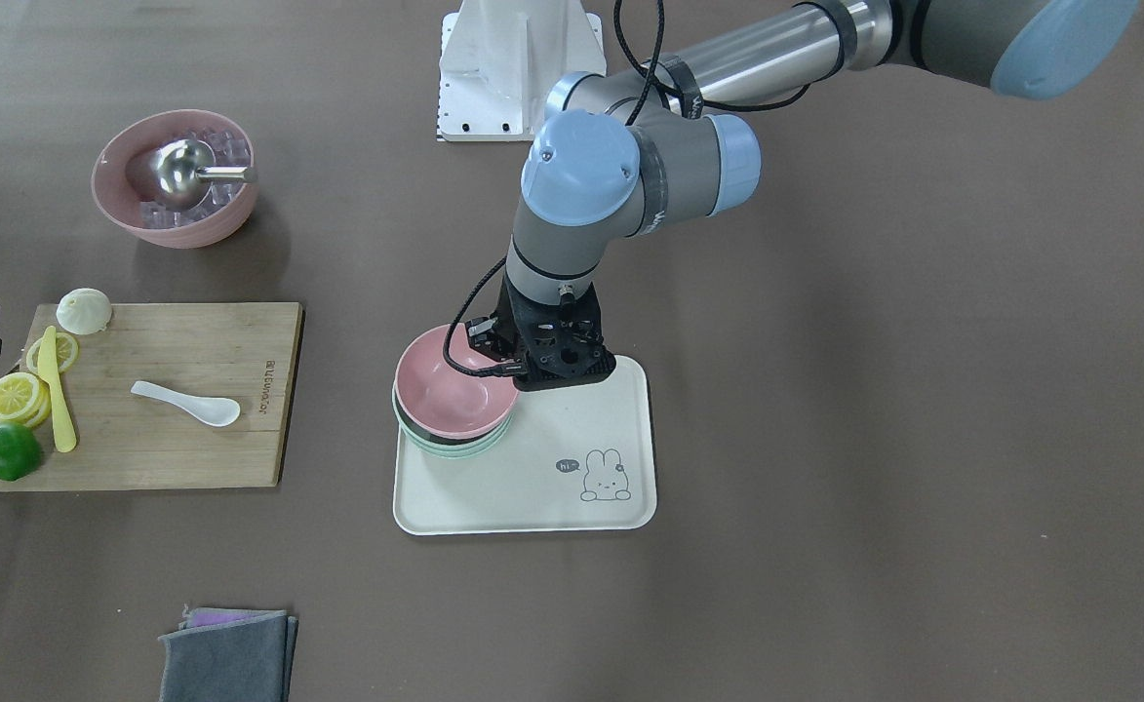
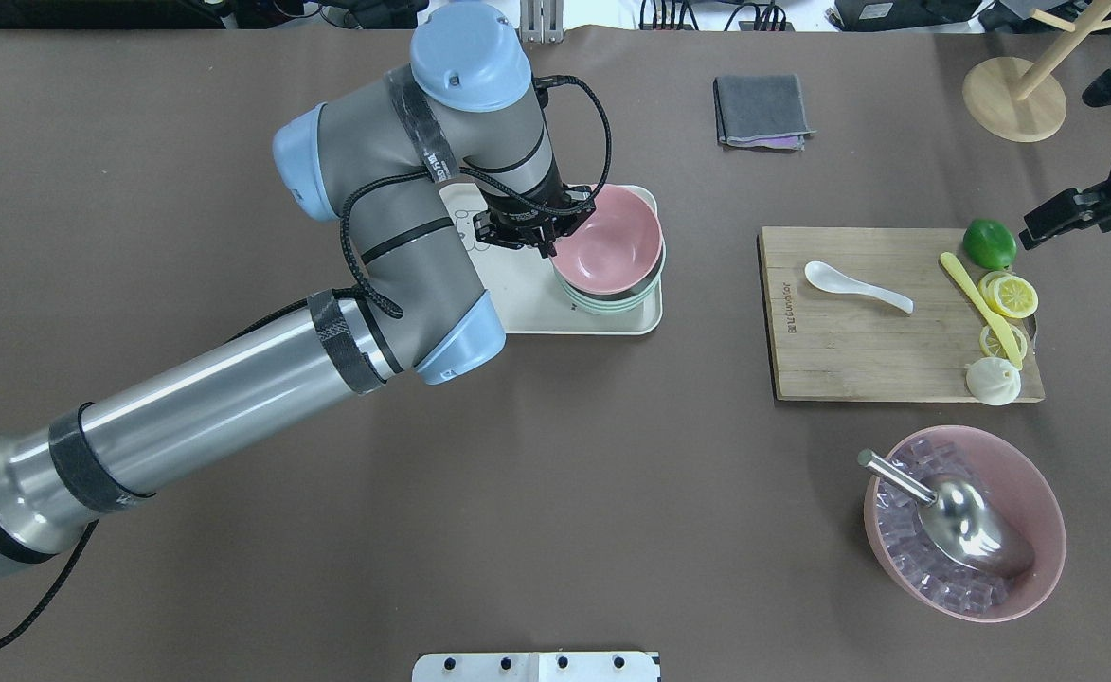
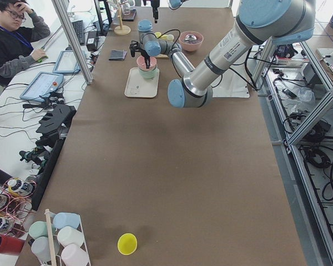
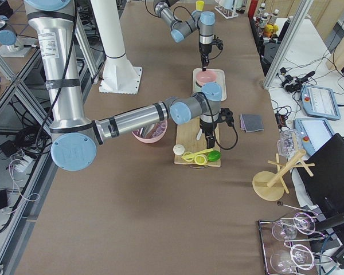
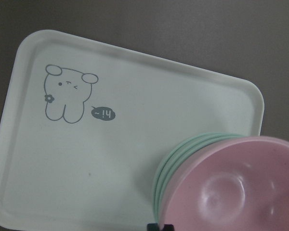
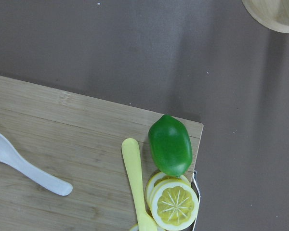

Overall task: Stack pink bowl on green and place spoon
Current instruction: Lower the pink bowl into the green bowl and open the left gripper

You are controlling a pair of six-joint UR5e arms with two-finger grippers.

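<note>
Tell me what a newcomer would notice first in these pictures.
The left arm hangs over a cream tray, its tool at the rim of the pink bowl, which is held just above green bowls there. To the robot's right, a white spoon lies on a wooden cutting board, and a larger pink bowl holds ice cubes and a metal scoop.

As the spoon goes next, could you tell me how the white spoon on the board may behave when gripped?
The white spoon looks glossy and smooth, so probably slippery and rigid. It lies low on the cutting board, so its thin handle may be hard to pinch. Its rounded bowl might rock or pivot if pushed.
</note>
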